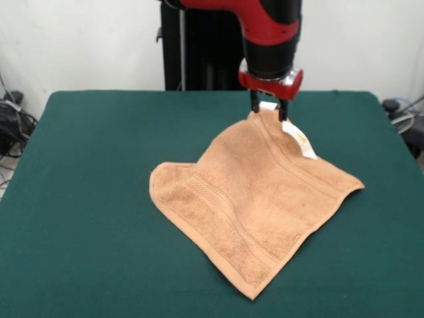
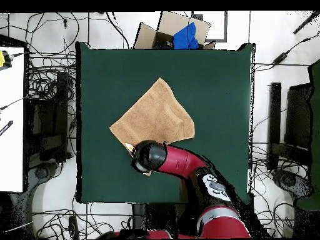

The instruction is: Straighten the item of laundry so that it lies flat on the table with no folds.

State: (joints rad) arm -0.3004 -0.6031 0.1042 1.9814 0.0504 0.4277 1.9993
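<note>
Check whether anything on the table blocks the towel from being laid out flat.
Nothing visible does. The gripper is shut on one towel corner, lifting it; the green table around the towel is bare felt in both views.

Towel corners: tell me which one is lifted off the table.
The far corner with the white tag, pinched by the end effector. The towel has its other corners lying on the green table.

This looks like a robot lab, a room for trying things out. A big red and black robot arm (image 2: pixel 187 164) stands at a large table covered in dark green cloth (image 2: pixel 106 81). Lots of thin black wires (image 2: pixel 44 69) lie tangled on the pale floor all around it. A brown cardboard box (image 2: pixel 153 34) sits by the table. The wall behind is plain white (image 1: pixel 86 40).
</note>
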